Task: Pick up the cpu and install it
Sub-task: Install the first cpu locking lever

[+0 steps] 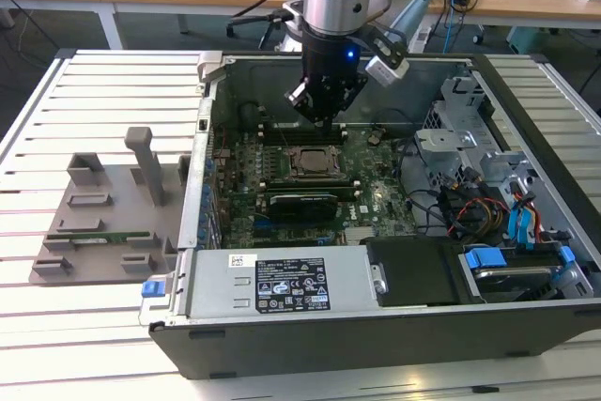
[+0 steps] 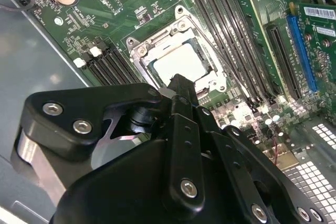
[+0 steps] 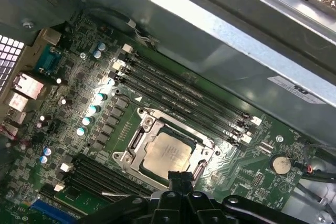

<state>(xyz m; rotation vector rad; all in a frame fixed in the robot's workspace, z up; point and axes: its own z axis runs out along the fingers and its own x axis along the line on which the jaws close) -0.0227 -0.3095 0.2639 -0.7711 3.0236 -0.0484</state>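
Plainly the cpu [image 3: 167,153] lies flat in the socket frame [image 3: 131,145] near the middle of the motherboard [image 1: 376,185], its silvery top facing up and sitting square within the metal surround, so the placing looks done; whether the frame is latched over it I cannot tell. To my eye it is a light, stiff little plate, smooth and slippery on top and delicate underneath. The safe hold would be across two opposite pale edges, kept level, never pressing on the face. The gripper [image 1: 324,117] hangs just above the socket, slightly to its far side in the exterior view. In both wrist views its dark tip sits close over one edge of the chip without clearly touching it. It looks drawn together to a single point with nothing held. Long black memory slots [image 3: 178,90] run beside the socket on its far side. All of this sits inside the open computer case [image 1: 376,335]. A grey fixture block [image 1: 94,223] lies well apart on the slatted table [image 1: 94,82], at the exterior view's left.
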